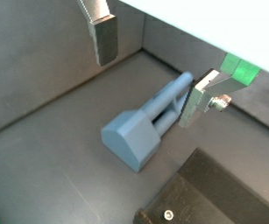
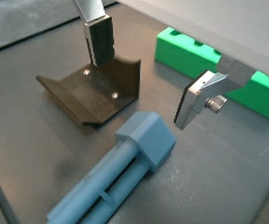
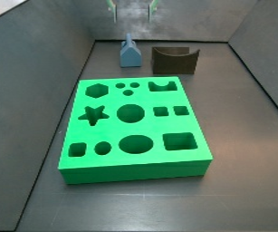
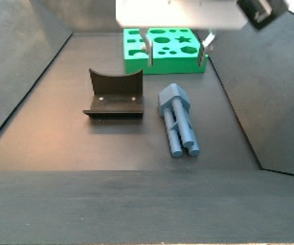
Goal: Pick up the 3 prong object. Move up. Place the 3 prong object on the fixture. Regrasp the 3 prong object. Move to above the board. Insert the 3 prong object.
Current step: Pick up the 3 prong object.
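Note:
The 3 prong object [image 1: 148,122] is a light blue-grey piece lying flat on the dark floor, and it shows in both wrist views [image 2: 116,175]. In both side views it lies beside the fixture [image 3: 129,54] [image 4: 176,119]. The fixture [image 2: 95,92] is a dark holder with a curved notch [image 3: 174,59] [image 4: 113,93]. The board [image 3: 135,127] is a bright green slab with shaped cut-outs [image 4: 162,48] [image 2: 213,70]. My gripper [image 1: 148,87] is open and empty, hanging above the object with its fingers [image 1: 105,39] on either side [image 2: 143,87] [image 3: 131,11].
Grey walls close in the floor on all sides [image 3: 44,82]. The fixture stands close to the object, between it and one wall [image 4: 34,86]. The board's edge lies just past the object's end [image 4: 175,69].

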